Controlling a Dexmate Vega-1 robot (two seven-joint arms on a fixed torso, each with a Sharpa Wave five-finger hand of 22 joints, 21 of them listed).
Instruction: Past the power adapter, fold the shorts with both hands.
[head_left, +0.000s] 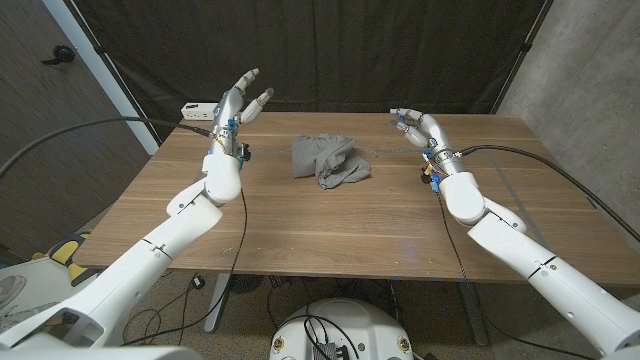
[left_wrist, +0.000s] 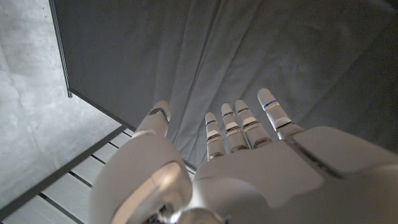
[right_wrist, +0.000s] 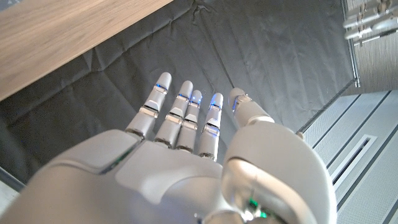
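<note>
arms: glossy white rounded shells, black cable along each | left hand (head_left: 240, 100): silver-white, segmented fingers, blue marks | right hand (head_left: 420, 127): same, blue bands on fingers, green light near wrist

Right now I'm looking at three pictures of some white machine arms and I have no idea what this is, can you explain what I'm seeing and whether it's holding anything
This is a robot with two white arms, each ending in a hand with fingers, at a wooden table. The wide picture comes from a camera on its head, looking down. The other two come from cameras on its wrists, looking along the palm of each hand toward a dark curtain. The left hand and right hand are both raised over the table, fingers apart, holding nothing. Between them lie crumpled grey shorts. A white power adapter sits at the far left corner.
</note>
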